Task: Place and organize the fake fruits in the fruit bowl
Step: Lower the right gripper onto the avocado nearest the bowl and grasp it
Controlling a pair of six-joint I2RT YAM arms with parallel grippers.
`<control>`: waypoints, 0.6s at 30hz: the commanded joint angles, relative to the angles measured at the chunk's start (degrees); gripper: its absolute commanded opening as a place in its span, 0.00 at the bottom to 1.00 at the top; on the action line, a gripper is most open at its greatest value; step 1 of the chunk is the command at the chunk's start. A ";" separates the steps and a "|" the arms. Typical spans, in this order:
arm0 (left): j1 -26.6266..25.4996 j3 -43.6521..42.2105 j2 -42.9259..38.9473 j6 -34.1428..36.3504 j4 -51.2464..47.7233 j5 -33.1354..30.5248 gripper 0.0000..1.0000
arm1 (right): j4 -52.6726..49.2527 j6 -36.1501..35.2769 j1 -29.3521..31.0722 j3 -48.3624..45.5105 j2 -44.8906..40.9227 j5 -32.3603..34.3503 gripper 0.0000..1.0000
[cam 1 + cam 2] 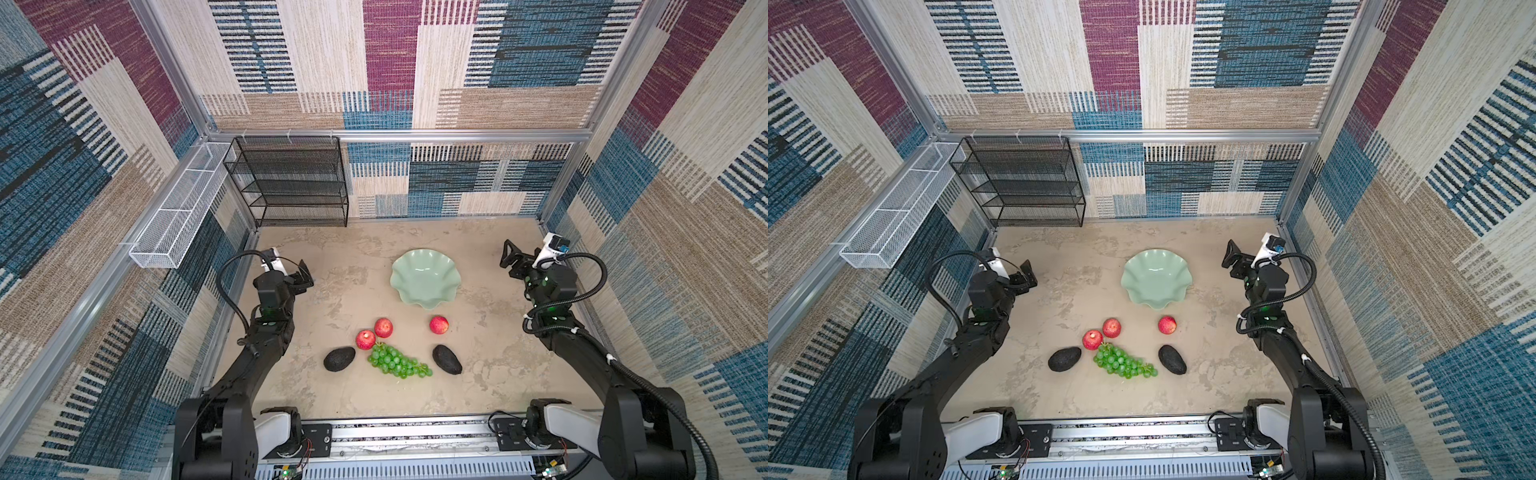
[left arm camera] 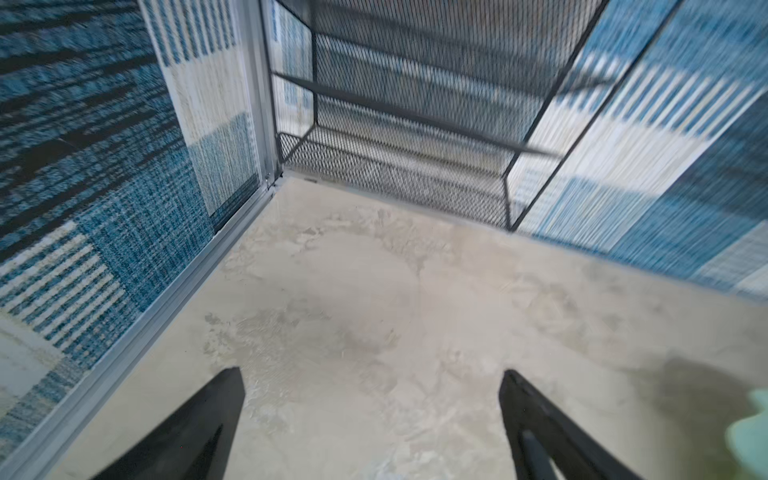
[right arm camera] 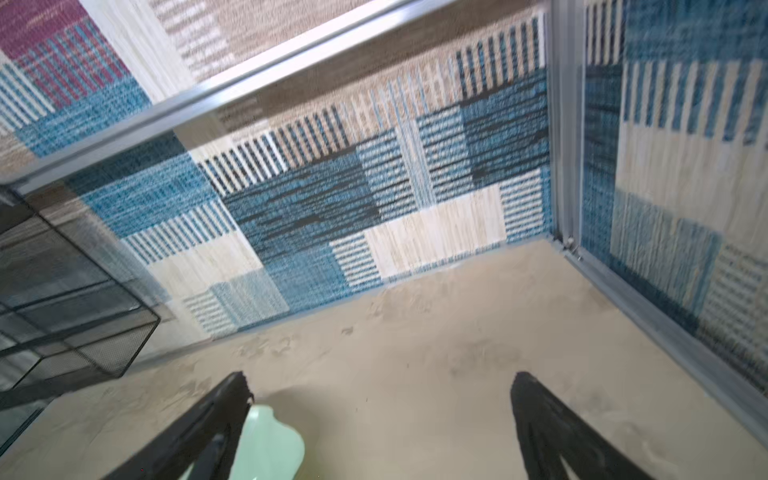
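While both sets of jaws gape empty, the lone apple [image 1: 439,325] lies at eight o'clock from the right jaws, its nearer pair

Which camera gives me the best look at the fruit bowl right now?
The top views: both show the whole fruit bowl, scalloped rim and empty inside, unobstructed. The left wrist view catches only a blurred mint sliver at the frame edge; the right wrist view shows just one rim lobe.
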 commanded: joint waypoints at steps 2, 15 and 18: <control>0.03 1.45 -9.07 -14.79 -13.00 7.82 0.98 | -15.63 0.46 2.90 1.29 -2.90 -9.99 0.96; 0.65 2.86 -17.29 -14.21 -29.06 11.56 0.99 | -46.09 10.36 38.29 -0.52 -5.57 6.80 0.91; 0.65 3.62 -16.48 -14.21 -29.57 12.49 0.99 | -46.70 14.43 43.95 -2.53 -5.20 8.51 0.91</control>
